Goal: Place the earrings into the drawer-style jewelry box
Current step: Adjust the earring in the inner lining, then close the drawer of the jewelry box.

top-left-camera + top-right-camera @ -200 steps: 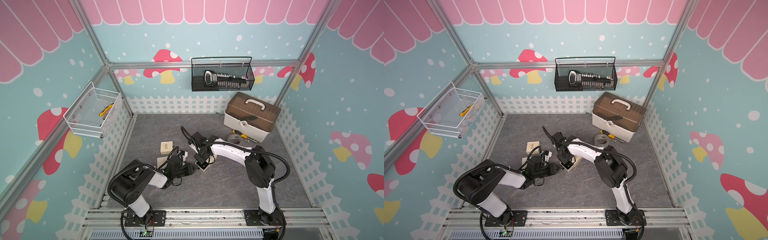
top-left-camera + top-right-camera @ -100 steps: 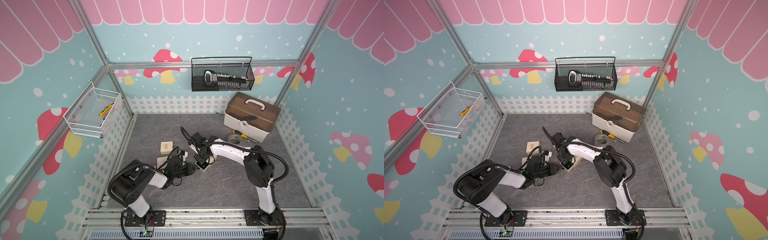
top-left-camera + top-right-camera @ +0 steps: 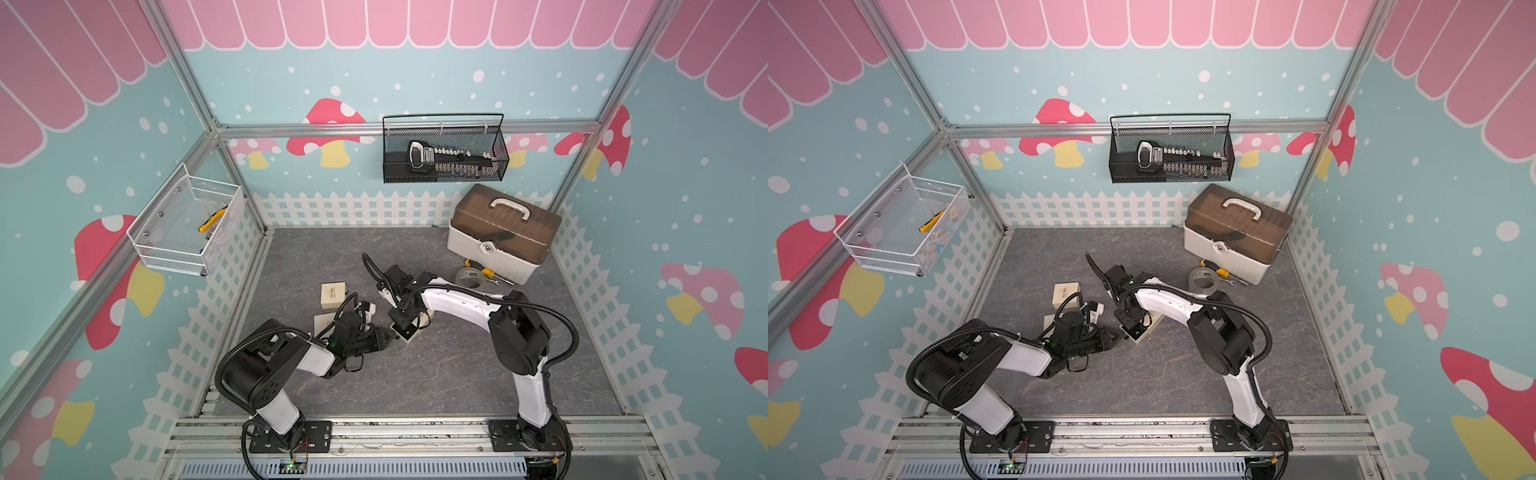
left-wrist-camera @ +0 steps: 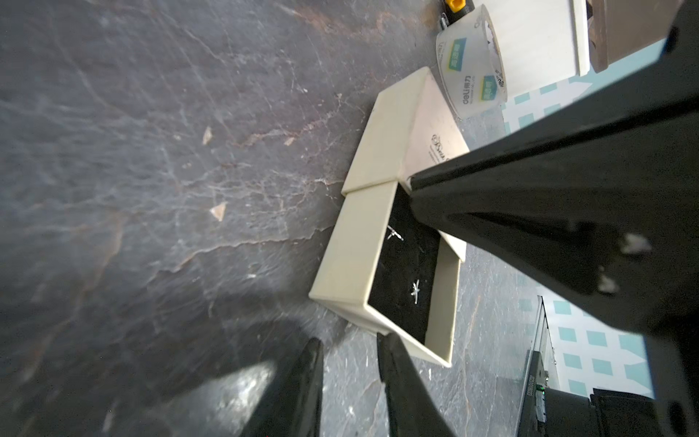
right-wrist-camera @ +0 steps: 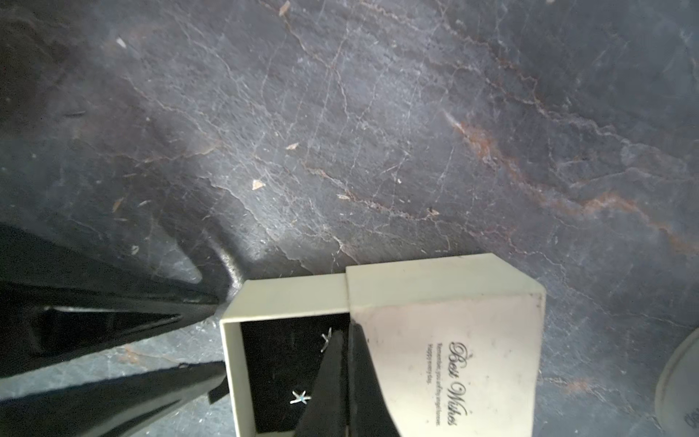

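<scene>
The drawer-style jewelry box (image 3: 409, 333) (image 3: 1139, 333) lies mid-floor, a beige sleeve (image 5: 454, 333) marked "Best Wishes" with its drawer (image 4: 351, 257) pulled out. Two tiny silver star earrings lie on the drawer's black lining, one (image 4: 395, 234) (image 5: 326, 339) near the sleeve, the other (image 4: 415, 291) (image 5: 300, 397) toward the open end. My right gripper (image 5: 346, 335) (image 3: 401, 322) is shut, its tip down inside the drawer beside the nearer earring, which lies loose. My left gripper (image 4: 350, 342) (image 3: 390, 332) is low at the drawer's outer end, fingers slightly apart with only floor between, one tip against the drawer's corner.
Two small beige boxes (image 3: 333, 295) (image 3: 323, 322) sit behind the left arm. A tape roll (image 3: 469, 277) (image 4: 471, 60), a screwdriver (image 3: 484, 272) and a brown-lidded toolbox (image 3: 503, 230) are at the back right. A black wire basket (image 3: 444, 153) and a white one (image 3: 187, 226) hang on the walls.
</scene>
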`<act>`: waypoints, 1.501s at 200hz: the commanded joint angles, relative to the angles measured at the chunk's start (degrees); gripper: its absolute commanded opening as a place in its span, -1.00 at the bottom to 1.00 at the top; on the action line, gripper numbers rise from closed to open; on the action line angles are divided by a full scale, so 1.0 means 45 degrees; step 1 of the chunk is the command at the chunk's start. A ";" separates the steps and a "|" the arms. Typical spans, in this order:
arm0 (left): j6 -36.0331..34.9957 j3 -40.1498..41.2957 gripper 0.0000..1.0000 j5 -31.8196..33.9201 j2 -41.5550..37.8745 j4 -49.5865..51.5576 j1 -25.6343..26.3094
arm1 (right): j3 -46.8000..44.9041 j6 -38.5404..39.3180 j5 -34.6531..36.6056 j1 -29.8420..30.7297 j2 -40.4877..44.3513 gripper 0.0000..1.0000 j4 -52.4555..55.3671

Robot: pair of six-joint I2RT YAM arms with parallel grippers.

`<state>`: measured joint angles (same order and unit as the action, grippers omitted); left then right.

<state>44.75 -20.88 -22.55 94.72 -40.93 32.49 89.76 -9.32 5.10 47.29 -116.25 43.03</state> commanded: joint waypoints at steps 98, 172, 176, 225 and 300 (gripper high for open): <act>-0.0257 -0.0300 -0.42 -0.0009 -0.0025 0.0189 0.0013 | -0.0278 0.0054 -0.0392 0.0019 0.0117 -1.00 0.0336; -0.0271 -0.0300 -0.42 -0.0023 -0.0018 0.0248 0.0005 | -0.0142 0.0110 -0.0577 0.0018 -0.0397 -1.00 0.0397; -0.0277 -0.0300 -0.42 -0.0008 0.0002 0.0239 0.0006 | -0.0164 0.0118 -0.0561 0.0009 -0.0398 -1.00 0.0390; -0.0281 -0.0307 -0.42 0.0000 0.0006 0.0245 0.0002 | -0.0110 0.0142 -0.0566 0.0009 -0.0514 -1.00 0.0360; -0.0416 -0.0291 -0.42 0.0203 -0.0408 0.0774 -0.0007 | -0.0803 -0.0194 -0.0679 -0.0306 0.1216 -1.00 -0.0682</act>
<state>44.47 -21.17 -22.52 94.52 -39.11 32.49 88.14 -9.30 2.55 47.16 -116.60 42.59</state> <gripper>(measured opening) 0.289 0.047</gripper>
